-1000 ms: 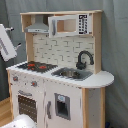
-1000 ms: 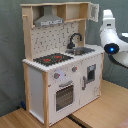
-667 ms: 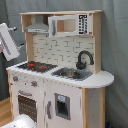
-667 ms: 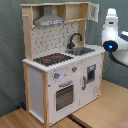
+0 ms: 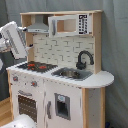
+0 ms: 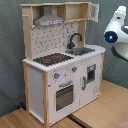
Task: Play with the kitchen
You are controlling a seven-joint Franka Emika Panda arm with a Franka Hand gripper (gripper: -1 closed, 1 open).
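Observation:
The kitchen (image 5: 95, 80) (image 6: 37, 80) is a white and light-wood toy standing upright in both exterior views. It has a black faucet (image 5: 84, 59) (image 6: 75, 39) over a sink (image 5: 71, 74), a red-ringed black hob (image 5: 37, 66) (image 6: 52, 59), an oven door (image 5: 26, 106) (image 6: 65, 96), a grey hood (image 5: 37, 27) (image 6: 49, 20) and upper cabinets (image 5: 70, 25). The white end of my arm, with the gripper (image 5: 20, 32), hangs at the first exterior view's left, level with the hood and apart from the kitchen. In the second exterior view the arm (image 6: 117, 30) shows a blue ring at the right.
The kitchen stands on a wooden surface (image 6: 100, 107) in front of a grey curtain (image 6: 10, 50). An upper cabinet door (image 6: 93, 11) stands open. A white rounded object (image 5: 22, 122) lies at the bottom left of the first exterior view.
The arm has shifted slightly rightward in both exterior views. The kitchen has not changed.

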